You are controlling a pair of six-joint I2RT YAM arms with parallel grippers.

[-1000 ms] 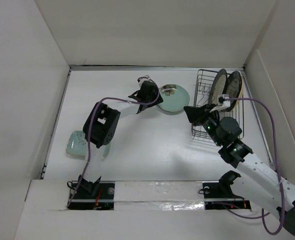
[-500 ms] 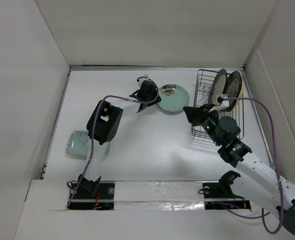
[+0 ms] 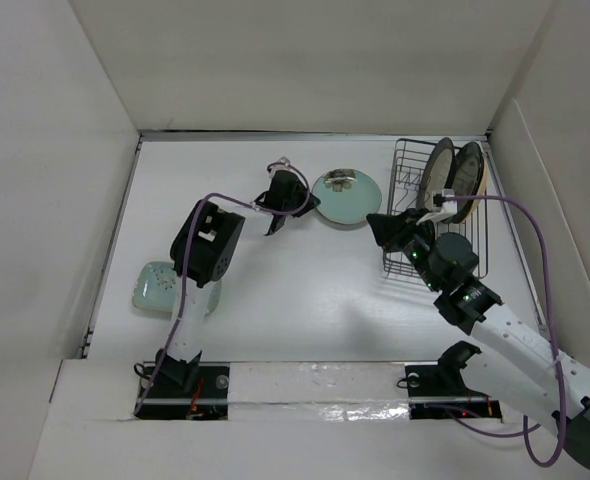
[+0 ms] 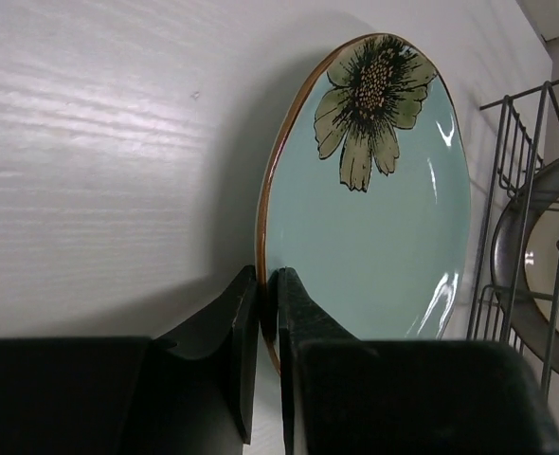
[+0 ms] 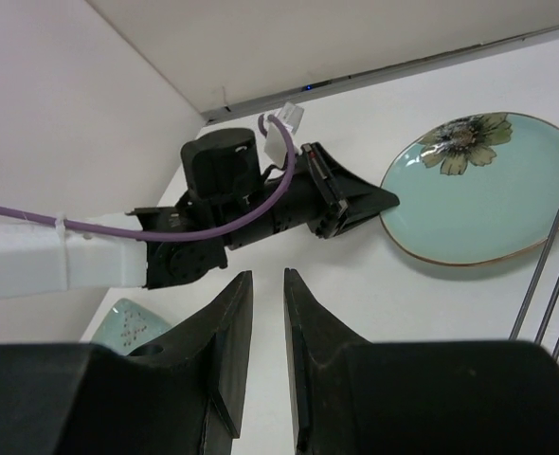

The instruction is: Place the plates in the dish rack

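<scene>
A teal plate with a flower picture lies on the white table left of the dish rack. My left gripper is shut on that plate's brown left rim. Two dark-rimmed plates stand upright in the rack. A pale green plate lies at the left, partly under the left arm. My right gripper hovers at the rack's left side, its jaws a little apart with nothing between them.
White walls enclose the table on the left, back and right. Rack wires stand close to the teal plate's right edge. The left arm's purple cable loops above the table.
The left jaws have closed from about half open onto the teal plate's rim, and the left wrist has drawn slightly left. The right arm has not moved.
</scene>
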